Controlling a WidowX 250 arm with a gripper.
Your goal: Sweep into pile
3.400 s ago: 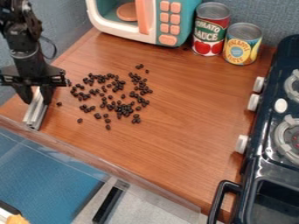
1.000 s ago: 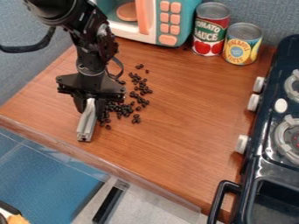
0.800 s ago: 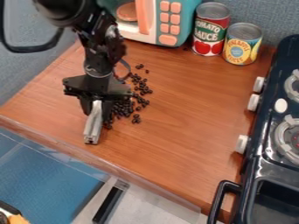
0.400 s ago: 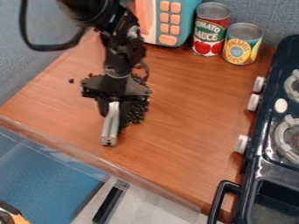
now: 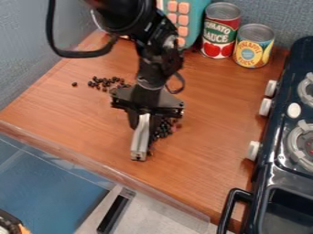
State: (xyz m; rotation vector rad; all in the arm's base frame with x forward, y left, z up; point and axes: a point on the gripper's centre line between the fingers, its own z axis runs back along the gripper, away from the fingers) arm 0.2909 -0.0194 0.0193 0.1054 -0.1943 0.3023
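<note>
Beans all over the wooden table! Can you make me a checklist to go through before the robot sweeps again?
1. Gripper holding the silver bar: ok.
2. Some beans bunched close beside the bar: ok.
3. All beans in one pile: not ok; another bunch lies toward the table's far left, with a lone bean beyond it.
4. Bar's lower end touching the table: cannot tell.
5. Red can and yellow can upright, apart from the beans: ok.
</note>
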